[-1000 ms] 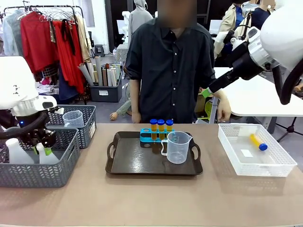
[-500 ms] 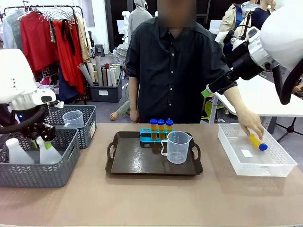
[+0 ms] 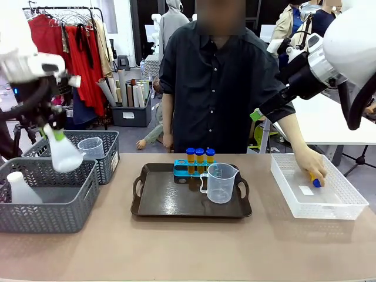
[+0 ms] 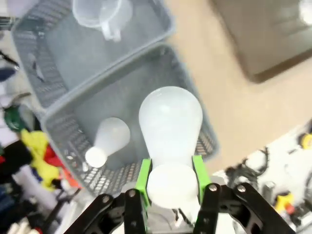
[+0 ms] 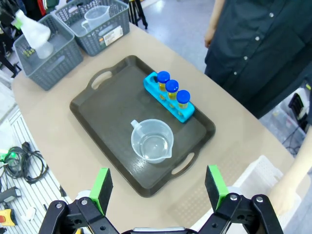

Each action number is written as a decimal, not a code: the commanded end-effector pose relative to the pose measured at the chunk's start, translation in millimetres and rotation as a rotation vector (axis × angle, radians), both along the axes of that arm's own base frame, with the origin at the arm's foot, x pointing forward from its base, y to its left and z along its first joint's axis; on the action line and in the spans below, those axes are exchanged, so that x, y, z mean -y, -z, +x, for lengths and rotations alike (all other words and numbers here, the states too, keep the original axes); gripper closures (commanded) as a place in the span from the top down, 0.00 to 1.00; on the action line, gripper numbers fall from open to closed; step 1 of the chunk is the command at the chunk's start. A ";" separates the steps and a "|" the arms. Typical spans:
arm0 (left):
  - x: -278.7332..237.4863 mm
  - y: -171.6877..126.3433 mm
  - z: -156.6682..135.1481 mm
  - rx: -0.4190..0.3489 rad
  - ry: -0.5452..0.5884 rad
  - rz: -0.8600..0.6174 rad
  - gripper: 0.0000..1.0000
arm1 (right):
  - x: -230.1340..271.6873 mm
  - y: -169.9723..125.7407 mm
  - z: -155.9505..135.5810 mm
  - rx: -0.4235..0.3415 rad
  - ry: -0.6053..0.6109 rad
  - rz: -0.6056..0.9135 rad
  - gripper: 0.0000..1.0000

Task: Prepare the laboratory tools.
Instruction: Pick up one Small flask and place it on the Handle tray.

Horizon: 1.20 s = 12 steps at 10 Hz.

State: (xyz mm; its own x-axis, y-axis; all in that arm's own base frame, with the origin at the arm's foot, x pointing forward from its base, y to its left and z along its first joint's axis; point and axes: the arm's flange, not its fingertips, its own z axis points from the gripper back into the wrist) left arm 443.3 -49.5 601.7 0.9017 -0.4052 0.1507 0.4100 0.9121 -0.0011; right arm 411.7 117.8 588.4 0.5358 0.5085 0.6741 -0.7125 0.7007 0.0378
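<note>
The conical flask [image 3: 63, 154] was held up by its narrow neck, the left gripper [image 3: 49, 122] pinched shut on it from above, wide base hanging a little tilted over the near grey mesh basket [image 3: 53, 216] at the table's left end. Risk was judged to lie in that grip: the neck looked smooth and tapered, so a quick swing towards the dark brown tray [image 3: 170, 204] could let it slide through the green pads, or the broad base could be clipped on the basket's rim. A second flask [image 3: 20, 189] was seen standing in the same basket. On the tray, room was tight: the clear measuring beaker [image 3: 220, 183] stood at the right, just beside the small blue rack [image 3: 185, 171] with three blue-capped amber tubes [image 3: 200, 155] upright in it, and a careless set-down could tip the tubes. At the far right, a person's hand [image 3: 309, 161] was laid on the fourth tube [image 3: 315, 181] inside the white mesh basket [image 3: 329, 208]. The right gripper [image 5: 158, 185] was hung high above the tray, jaws spread wide, nothing between them. The flask was noted as cloudy white plastic, cone-shaped; the beaker as thin, glossy and spouted; the baskets as perforated.
</note>
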 end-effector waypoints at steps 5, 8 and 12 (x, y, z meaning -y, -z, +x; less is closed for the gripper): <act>69.5 -150.0 -6.7 0.119 0.323 -0.124 0.00 | -1.3 -0.9 0.3 -0.003 -0.002 0.016 1.00; 114.8 -176.4 -7.8 0.125 0.490 -0.079 0.00 | -1.3 -0.9 0.3 -0.003 -0.002 0.016 1.00; 145.0 -178.0 4.0 0.114 0.594 -0.131 0.00 | -1.3 -0.9 0.3 -0.003 -0.002 0.016 1.00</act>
State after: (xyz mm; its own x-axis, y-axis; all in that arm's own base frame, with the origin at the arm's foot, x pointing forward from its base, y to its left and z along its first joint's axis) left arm 444.9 -198.6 772.2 0.5292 -0.7914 0.3060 0.8305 0.5571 0.0044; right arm 411.7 117.7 588.5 0.5359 0.5083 0.6741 -0.7122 0.7009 0.0376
